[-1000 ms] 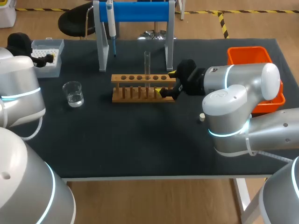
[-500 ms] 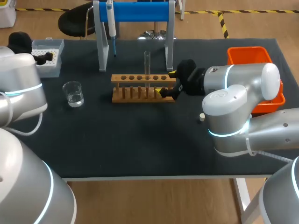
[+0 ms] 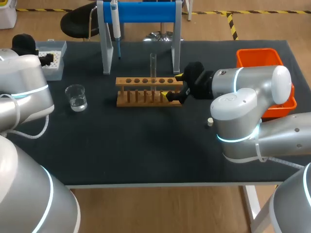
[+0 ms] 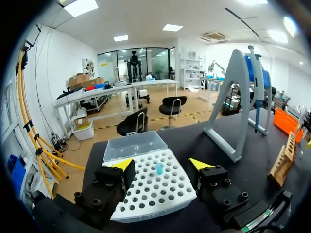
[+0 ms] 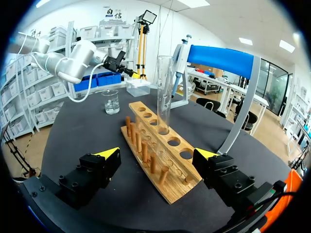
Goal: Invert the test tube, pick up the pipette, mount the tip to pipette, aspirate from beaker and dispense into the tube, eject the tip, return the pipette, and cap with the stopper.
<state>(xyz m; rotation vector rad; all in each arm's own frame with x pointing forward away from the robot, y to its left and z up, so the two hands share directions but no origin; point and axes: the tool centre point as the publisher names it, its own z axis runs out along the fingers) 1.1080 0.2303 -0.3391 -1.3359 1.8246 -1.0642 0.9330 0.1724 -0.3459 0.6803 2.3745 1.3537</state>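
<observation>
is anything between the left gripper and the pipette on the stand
Yes: the stand's grey leg stands partly between the left gripper and the pipette. The tip box lies under the fingers, not in the way.

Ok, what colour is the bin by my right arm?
Orange; the bin shows best in the head view.

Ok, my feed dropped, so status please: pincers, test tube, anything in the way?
Left pincer open over tip box. Right pincer open, astride rack end. Test tube upright in rack; pipette on stand. Nothing blocking seen.
</observation>
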